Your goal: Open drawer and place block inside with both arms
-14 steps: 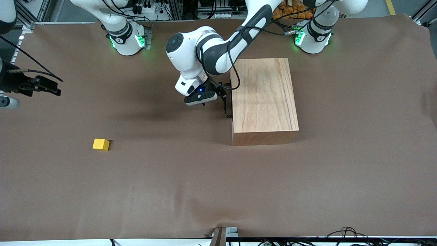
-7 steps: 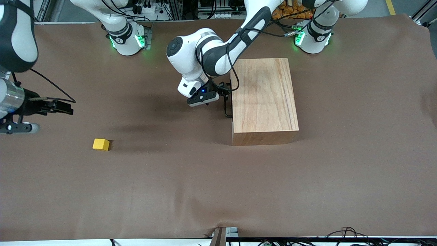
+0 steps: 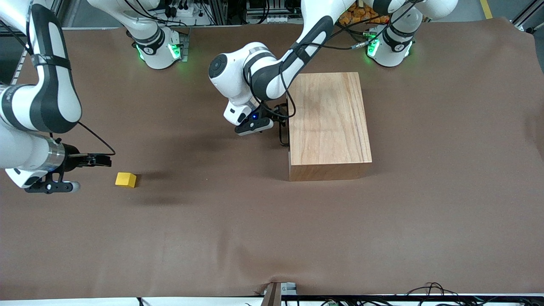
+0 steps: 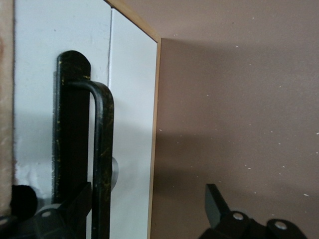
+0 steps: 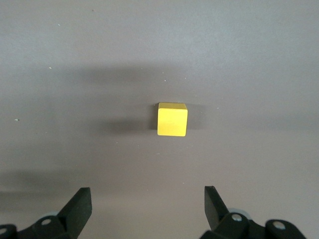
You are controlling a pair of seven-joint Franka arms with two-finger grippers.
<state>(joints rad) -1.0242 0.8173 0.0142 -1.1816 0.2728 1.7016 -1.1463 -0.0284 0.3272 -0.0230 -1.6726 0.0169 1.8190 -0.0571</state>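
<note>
The wooden box [image 3: 327, 123] stands on the table with its drawer shut. The drawer's white front [image 4: 130, 124] and black wire handle [image 3: 282, 129] face the right arm's end of the table. My left gripper [image 3: 280, 115] is open at the handle [image 4: 102, 149]; the wire lies between the jaws, close to one finger [image 4: 75, 206]. The yellow block [image 3: 126, 179] lies on the cloth toward the right arm's end. My right gripper [image 3: 103, 160] is open and empty above the cloth just beside the block [image 5: 172, 119], which sits ahead of its fingertips [image 5: 215, 201].
A brown cloth [image 3: 272, 229] covers the whole table. The arms' green-lit bases [image 3: 159, 49] stand along the edge farthest from the front camera. Cables lie off the table's near edge [image 3: 429, 291].
My right arm has swung in from the table's end and come down toward the block. My left gripper has edged slightly closer to the drawer handle.
</note>
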